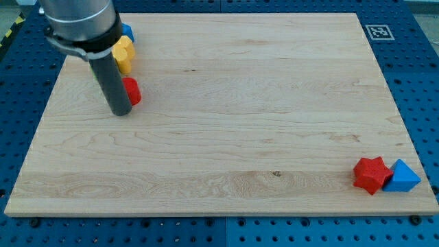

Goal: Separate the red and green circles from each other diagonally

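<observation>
— How many blocks on the surface [226,130]?

— Six visible: two red, two blue, one yellow, one green. My tip [121,112] touches the red block [131,90], probably the circle, at its nine o'clock; the rod hides part of it.

— The others?

— Yellow block [123,53] and blue block [127,32] at its twelve; red star [371,174] touching blue triangle [402,177] at four (far corner). A sliver of the green circle shows. No readable writing, only a square marker [376,31].

The table [226,123] is pale wood with fine brown grain, and it lies on a blue surface [418,82] dotted with holes. The rod's tip [122,112] is dark grey. One block [131,90] is red, another yellow [123,55], a third blue [127,32]. The star block [370,175] is red, the triangular block [402,177] blue. A black-and-white marker [377,31] shows too.
</observation>
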Controlling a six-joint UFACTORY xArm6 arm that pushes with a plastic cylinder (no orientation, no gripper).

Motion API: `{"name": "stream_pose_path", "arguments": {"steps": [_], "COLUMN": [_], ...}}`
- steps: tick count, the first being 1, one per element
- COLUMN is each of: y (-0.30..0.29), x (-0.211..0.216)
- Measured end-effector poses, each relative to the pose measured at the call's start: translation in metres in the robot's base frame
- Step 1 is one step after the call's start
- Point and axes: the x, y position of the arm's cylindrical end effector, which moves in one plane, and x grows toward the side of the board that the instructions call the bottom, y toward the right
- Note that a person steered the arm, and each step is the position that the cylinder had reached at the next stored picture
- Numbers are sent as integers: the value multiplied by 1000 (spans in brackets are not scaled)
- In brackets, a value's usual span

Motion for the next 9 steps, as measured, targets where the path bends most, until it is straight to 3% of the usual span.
{"name": "stream_pose_path", "arguments": {"steps": [2, 4, 5, 7, 8, 9], "y": [22, -57, -43, 112, 139, 113], "x": [7, -1, -36, -59, -59, -59]}}
